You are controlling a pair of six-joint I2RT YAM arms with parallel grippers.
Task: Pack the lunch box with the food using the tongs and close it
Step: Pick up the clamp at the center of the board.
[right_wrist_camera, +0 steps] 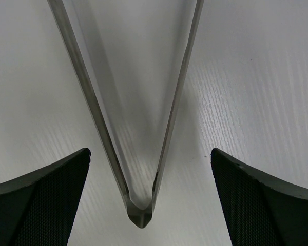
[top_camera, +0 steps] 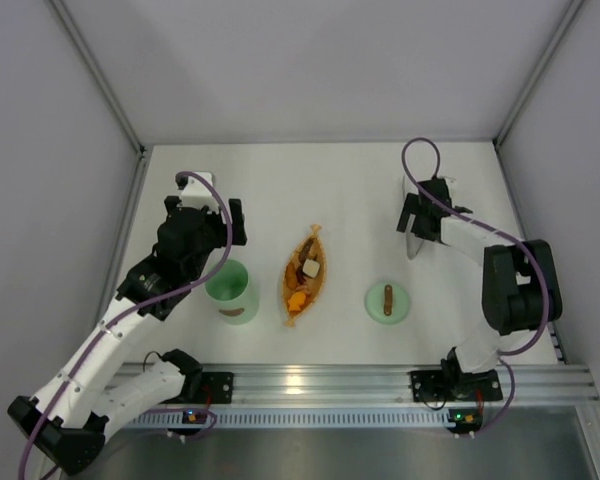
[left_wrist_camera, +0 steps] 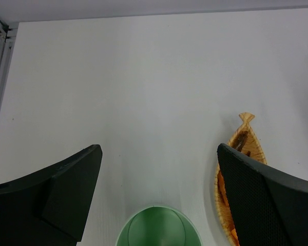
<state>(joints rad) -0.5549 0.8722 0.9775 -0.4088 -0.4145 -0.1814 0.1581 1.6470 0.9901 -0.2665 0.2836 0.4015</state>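
Note:
The pale green lunch box (top_camera: pixel 227 285) stands open left of the orange leaf dish, and its rim (left_wrist_camera: pixel 158 228) shows low in the left wrist view. My left gripper (top_camera: pixel 208 215) (left_wrist_camera: pixel 159 149) hovers just behind it, open and empty. Food chunks (top_camera: pixel 306 272), orange, brown and cream, lie in the dish. A brown piece (top_camera: pixel 237 313) lies at the box's near side; inside or outside, I cannot tell. The silver tongs (right_wrist_camera: pixel 140 212) (top_camera: pixel 416 246) lie on the table, joined end between the fingers (right_wrist_camera: pixel 41 200) of my open right gripper (top_camera: pixel 424 213) (right_wrist_camera: pixel 150 151), untouched. The green lid (top_camera: pixel 387 302) lies flat near the front.
The orange leaf-shaped dish (top_camera: pixel 307 262) (left_wrist_camera: pixel 246 134) sits between box and lid. White walls enclose the table on three sides, and a metal rail (top_camera: pixel 310 380) with both arm bases runs along the near edge.

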